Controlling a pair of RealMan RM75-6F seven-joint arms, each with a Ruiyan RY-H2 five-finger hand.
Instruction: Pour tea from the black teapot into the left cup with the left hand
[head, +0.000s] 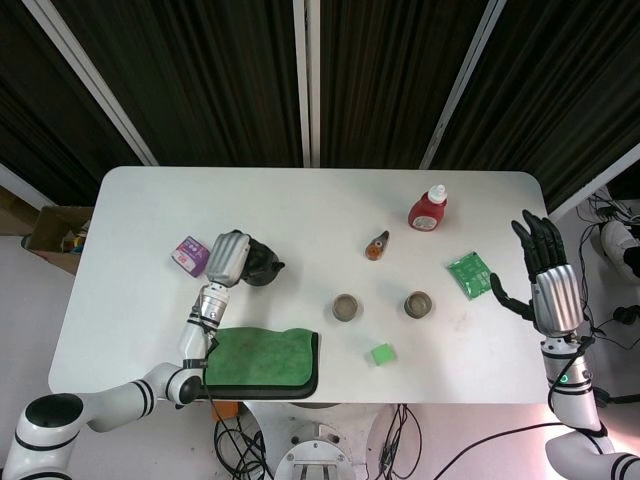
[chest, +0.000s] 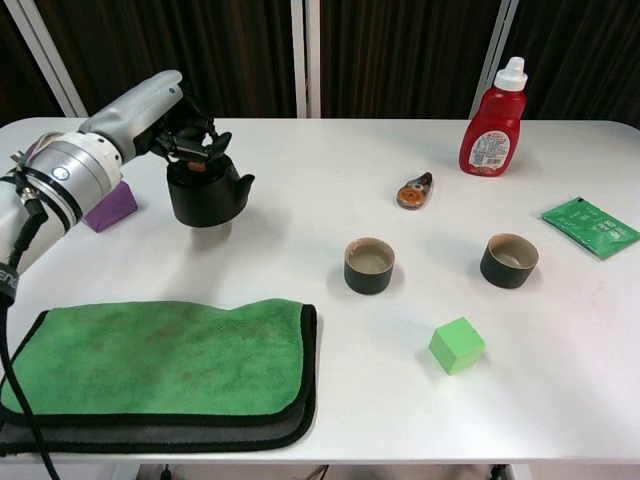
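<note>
A folded green cloth (chest: 160, 355), green foam cube (chest: 457, 345), red sauce bottle (chest: 494, 120), green sachet (chest: 590, 227), purple box (chest: 112, 204) and second dark cup (chest: 509, 260) lie on the white table (chest: 330, 180).

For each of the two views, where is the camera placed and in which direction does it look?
Head view: high above, looking down on the whole white table; shows left hand and right hand.
Chest view: low at the near edge, looking across toward the curtain; shows only the left hand.
Shared: black teapot, both cups, green cloth.
</note>
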